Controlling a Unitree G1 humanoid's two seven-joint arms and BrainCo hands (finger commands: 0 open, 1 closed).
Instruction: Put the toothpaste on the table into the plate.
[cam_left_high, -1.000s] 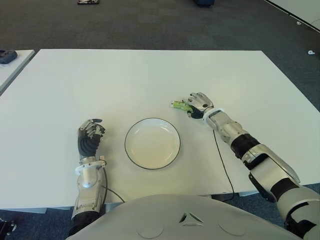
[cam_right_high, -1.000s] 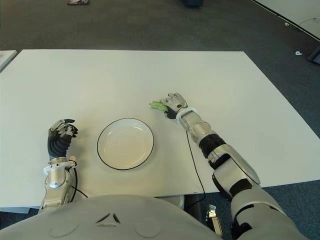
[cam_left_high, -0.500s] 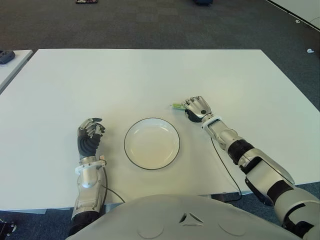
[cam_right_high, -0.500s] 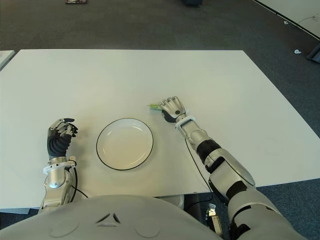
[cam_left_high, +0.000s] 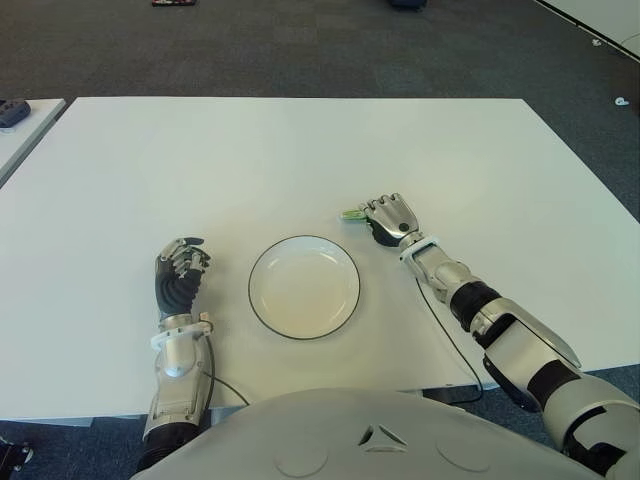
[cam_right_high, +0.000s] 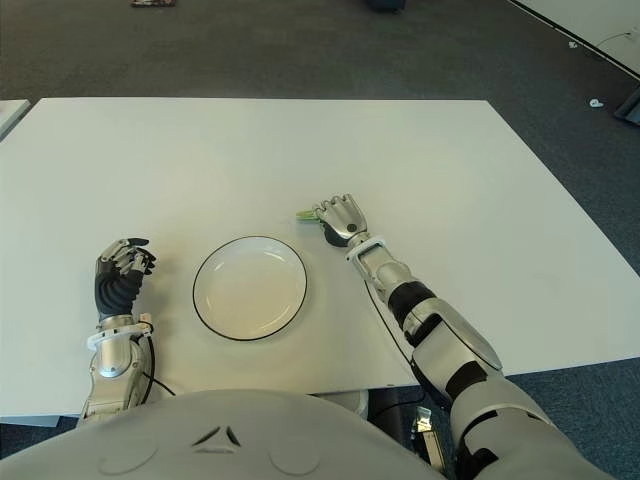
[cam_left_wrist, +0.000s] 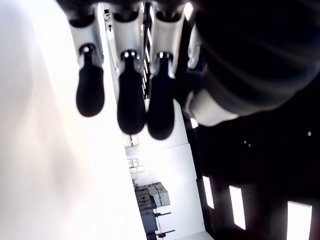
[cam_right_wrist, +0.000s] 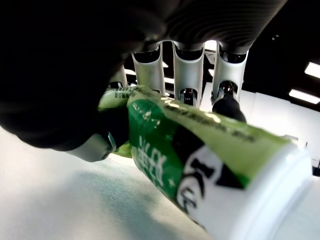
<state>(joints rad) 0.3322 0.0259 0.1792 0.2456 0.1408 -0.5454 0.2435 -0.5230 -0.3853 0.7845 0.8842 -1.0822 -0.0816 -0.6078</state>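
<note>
Green-and-white toothpaste (cam_right_wrist: 200, 150) tube sits gripped in the right hand (cam_left_high: 390, 216), fingers (cam_right_wrist: 187, 75) curled over it, thumb underneath. Only the tube's green tip (cam_left_high: 351, 215) pokes out past the fingers toward the robot's left in the eye views. Right hand is low over the white bench (cam_left_high: 300, 150), just beyond and to the right of the plate (cam_left_high: 304, 286), not over it. Whether the tube touches the bench surface cannot be told.

Plate: round, white, dark rim, nothing in it, near the bench's front edge between the two hands.

Left hand (cam_left_high: 179, 270) shows to the left of the plate, near the front edge, forearm running back toward the body. Its fingers (cam_left_wrist: 131, 107) are loosely bent, holding nothing; wrist view shows three dark fingertips side by side with the pale bench surface beside them.

Dark carpet floor (cam_left_high: 300, 45) beyond the bench's far edge. A second white surface (cam_left_high: 25, 125) shows at the far left with a small dark object (cam_left_high: 14, 110) on it.
</note>
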